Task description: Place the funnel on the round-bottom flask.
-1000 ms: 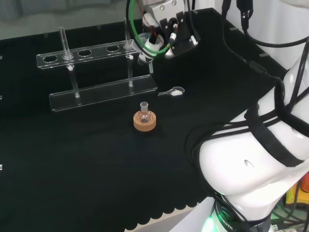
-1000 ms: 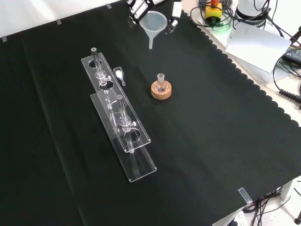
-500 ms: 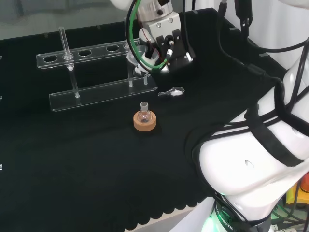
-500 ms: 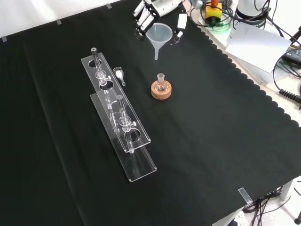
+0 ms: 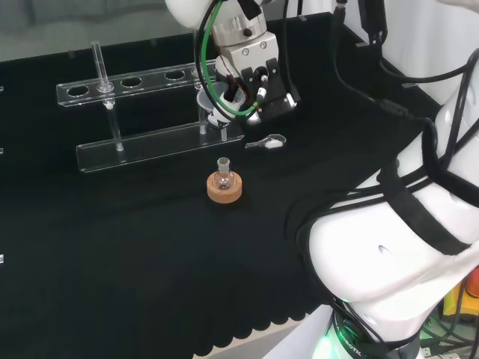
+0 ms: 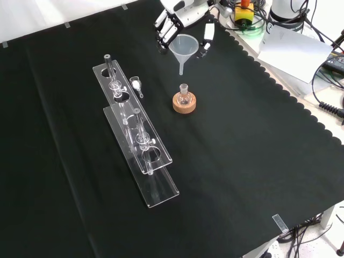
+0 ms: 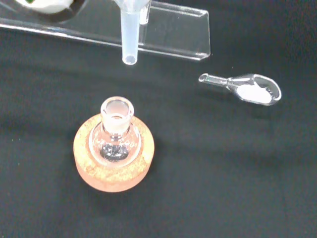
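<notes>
Above the desk (image 6: 258, 161), at about twelve o'clock from the round-bottom flask (image 6: 184, 95) in the front view, we carry the funnel (image 6: 184, 47) in the hand (image 6: 180, 16), with fingers curled round its rim on both sides. We judge the pickup done and the transfer well along, while the seating is not yet done: the funnel hangs in the air, near the flask but clear of it, and nothing touches the flask's mouth.

The funnel's long axis runs close to vertical, with the wide cone up and the narrow stem (image 7: 130, 37) pointing down at the cloth. In the wrist view the stem's open tip sits just short of the flask's neck (image 7: 117, 111), offset toward the clear plastic rack (image 7: 163, 34), so we judge that the tip needs a short sideways shift over the mouth before any descent.

The flask stands upright in its cork ring (image 5: 224, 191), neck up, so the two axes look roughly parallel already. In the head view the funnel (image 5: 208, 103) hangs at about twelve o'clock from the flask (image 5: 223, 176), in front of the rack (image 5: 157, 142).

A small clear scoop (image 7: 245, 88) with white powder lies on the cloth at about two o'clock from the flask in the head view, apart from both. What is left, as we read it: centre the stem over the neck, lower it in, and let go.
</notes>
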